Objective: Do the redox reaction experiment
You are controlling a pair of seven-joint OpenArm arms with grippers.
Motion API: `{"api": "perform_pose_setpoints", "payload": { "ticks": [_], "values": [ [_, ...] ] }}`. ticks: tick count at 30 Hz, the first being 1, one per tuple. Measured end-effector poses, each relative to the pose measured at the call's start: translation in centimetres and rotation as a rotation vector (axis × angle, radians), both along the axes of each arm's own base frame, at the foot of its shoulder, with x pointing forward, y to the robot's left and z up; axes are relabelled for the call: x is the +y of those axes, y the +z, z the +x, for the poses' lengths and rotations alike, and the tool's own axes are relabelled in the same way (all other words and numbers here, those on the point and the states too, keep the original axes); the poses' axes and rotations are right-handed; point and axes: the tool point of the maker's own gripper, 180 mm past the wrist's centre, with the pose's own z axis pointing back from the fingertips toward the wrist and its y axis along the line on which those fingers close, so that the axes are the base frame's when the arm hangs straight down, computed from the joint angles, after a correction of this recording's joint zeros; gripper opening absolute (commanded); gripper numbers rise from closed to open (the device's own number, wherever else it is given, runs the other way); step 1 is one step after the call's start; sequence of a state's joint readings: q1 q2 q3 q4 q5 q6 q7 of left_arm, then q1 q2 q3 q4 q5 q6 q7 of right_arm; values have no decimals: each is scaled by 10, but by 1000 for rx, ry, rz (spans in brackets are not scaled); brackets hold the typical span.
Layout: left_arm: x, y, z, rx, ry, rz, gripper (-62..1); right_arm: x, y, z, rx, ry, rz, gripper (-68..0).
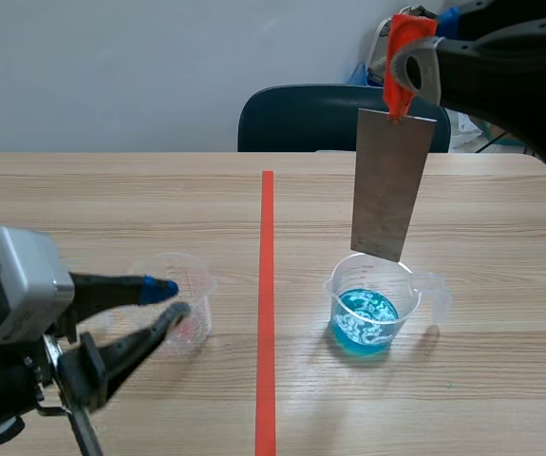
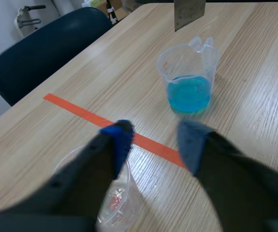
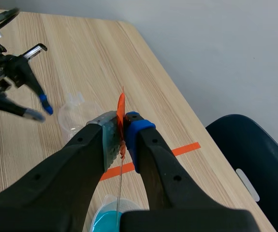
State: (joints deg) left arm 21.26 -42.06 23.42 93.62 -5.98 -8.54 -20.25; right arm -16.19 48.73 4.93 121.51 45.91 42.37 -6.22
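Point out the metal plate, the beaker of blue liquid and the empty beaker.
metal plate [image 1: 391, 185]: scene view, middle of its face.
beaker of blue liquid [image 2: 184, 65]: left wrist view, clear wall above the liquid.
empty beaker [image 1: 199, 285]: scene view, its side wall.

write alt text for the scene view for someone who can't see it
The right gripper holds a grey metal plate upright by its orange-red top, hanging over a clear cup of blue liquid on a wooden table. Left of a red tape line, the open left gripper sits by a second clear cup.
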Motion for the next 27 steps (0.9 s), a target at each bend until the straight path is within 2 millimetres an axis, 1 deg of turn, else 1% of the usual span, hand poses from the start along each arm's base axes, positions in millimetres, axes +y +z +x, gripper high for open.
{"api": "perform_pose_setpoints", "payload": {
  "ticks": [1,4,10,17,21,27],
  "values": [
    [1,-3,0,8,3,12,-594,0,0,0,0,0,0,-667],
    [1,-2,0,6,2,9,-594,0,0,0,0,0,-1,-667],
    [2,4,7,-27,22,4,-594,0,0,0,1,0,-1,-667],
    [-3,17,38,-78,72,-4,-594,0,0,0,1,0,-1,-667],
    [-5,14,53,-73,100,-15,-592,0,0,0,1,0,-1,-667],
    [-13,1,59,-30,54,-22,-592,0,0,0,1,0,-1,-667]
  ]
}}
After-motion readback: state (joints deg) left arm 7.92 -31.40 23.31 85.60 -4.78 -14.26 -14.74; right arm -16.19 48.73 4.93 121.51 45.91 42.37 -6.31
